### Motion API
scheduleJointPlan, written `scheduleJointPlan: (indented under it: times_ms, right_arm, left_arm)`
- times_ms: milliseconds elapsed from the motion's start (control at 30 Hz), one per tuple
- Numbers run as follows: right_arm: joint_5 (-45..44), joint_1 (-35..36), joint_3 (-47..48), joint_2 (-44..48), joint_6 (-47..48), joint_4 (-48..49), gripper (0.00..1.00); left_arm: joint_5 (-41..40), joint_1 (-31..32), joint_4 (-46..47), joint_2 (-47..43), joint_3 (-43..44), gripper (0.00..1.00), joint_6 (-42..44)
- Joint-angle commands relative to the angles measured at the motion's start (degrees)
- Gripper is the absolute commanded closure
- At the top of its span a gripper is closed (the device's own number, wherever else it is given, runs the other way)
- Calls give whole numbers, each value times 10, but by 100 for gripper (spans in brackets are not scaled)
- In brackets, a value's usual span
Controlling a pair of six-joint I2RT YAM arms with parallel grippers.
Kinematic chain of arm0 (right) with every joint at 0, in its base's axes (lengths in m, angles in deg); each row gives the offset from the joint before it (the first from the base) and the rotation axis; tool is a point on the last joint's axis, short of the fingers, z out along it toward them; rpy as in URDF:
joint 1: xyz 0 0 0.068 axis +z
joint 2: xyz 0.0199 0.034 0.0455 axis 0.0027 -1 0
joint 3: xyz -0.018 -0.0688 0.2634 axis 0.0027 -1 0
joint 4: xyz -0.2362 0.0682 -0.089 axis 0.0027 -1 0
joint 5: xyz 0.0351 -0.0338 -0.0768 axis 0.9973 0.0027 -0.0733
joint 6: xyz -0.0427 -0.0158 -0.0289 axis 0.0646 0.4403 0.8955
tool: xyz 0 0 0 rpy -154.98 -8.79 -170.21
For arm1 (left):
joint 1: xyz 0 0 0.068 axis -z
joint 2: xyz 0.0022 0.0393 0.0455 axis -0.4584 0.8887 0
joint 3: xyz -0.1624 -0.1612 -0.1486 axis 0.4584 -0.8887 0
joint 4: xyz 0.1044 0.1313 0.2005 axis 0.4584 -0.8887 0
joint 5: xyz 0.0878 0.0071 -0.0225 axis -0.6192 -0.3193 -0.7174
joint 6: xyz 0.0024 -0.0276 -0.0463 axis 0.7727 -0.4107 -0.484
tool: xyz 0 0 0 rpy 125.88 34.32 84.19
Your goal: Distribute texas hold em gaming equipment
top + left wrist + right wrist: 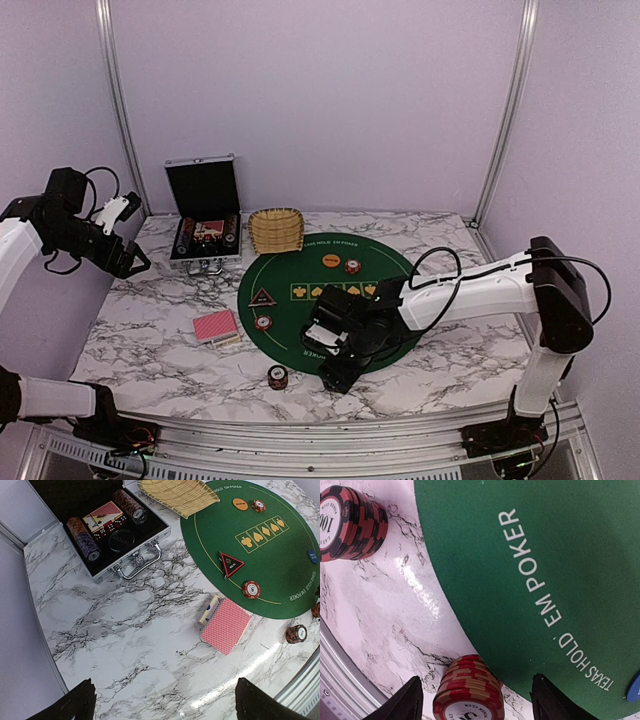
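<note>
Robot lab cell: aluminium posts (118,110), plain lilac walls (320,100).

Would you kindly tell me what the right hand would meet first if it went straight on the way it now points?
Most likely the red-and-cream chip stack on the marble tabletop at the green mat's edge, centred between the right hand's open fingers; its distance is unclear.
</note>
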Motion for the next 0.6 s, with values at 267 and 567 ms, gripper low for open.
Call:
scheduleJointPlan:
  times_ms: [267,567]
  right_arm:
    - [-8,1,-2,3,-6,8,52]
    - [-16,0,5,17,-7,-5,75]
  left_arm:
    - [7,1,-18,-1,18,1,4]
    - [5,1,-20,-7,17,1,6]
